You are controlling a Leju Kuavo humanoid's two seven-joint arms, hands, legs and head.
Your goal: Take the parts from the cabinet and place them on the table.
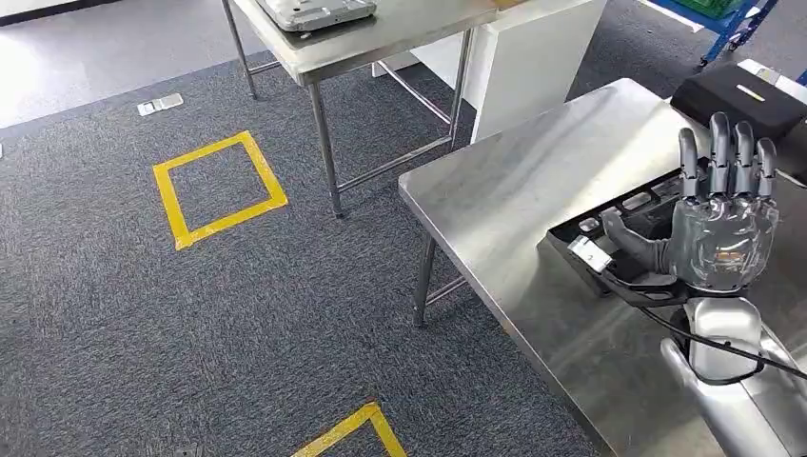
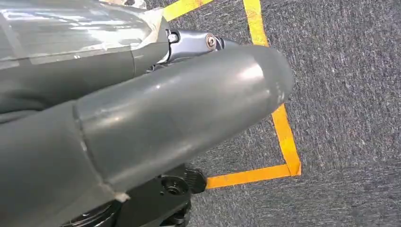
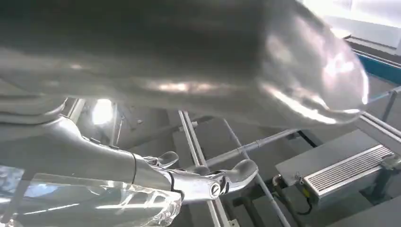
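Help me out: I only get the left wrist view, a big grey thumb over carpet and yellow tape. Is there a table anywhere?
Observer: Yes. The head view shows a steel table on the robot's right.
Operator: Anything on it?
Observer: A black tray with compartments lies on it.
Operator: And the other robot hand?
Observer: The right robot hand is raised at the tray's near edge, fingers stretched straight, thumb pointing toward the tray.

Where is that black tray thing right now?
In the head view, the black tray lies on the steel table at the right, just beyond the robot's raised right hand, with a black case behind it.
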